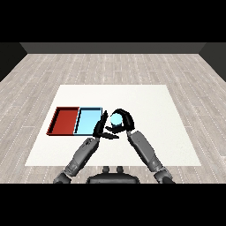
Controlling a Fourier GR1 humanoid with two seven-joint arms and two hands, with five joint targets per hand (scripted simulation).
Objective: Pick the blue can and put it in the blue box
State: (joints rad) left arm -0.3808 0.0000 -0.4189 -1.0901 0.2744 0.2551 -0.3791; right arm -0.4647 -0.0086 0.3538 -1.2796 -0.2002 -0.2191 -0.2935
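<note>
Two grey segmented forearms, lwr corners of frame; black left hand (99, 129) & right hand (126, 119), slim fingers w/ thumb.

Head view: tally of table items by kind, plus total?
Trays: 2, the red tray and the blue tray
Cans: 1, the blue can, held in the right hand
Total: 3

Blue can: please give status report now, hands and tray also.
Right hand curled round blue can. Left hand open, beside the light blue tray. Can right of tray, not yet inside. Nothing between them but left hand.
</note>
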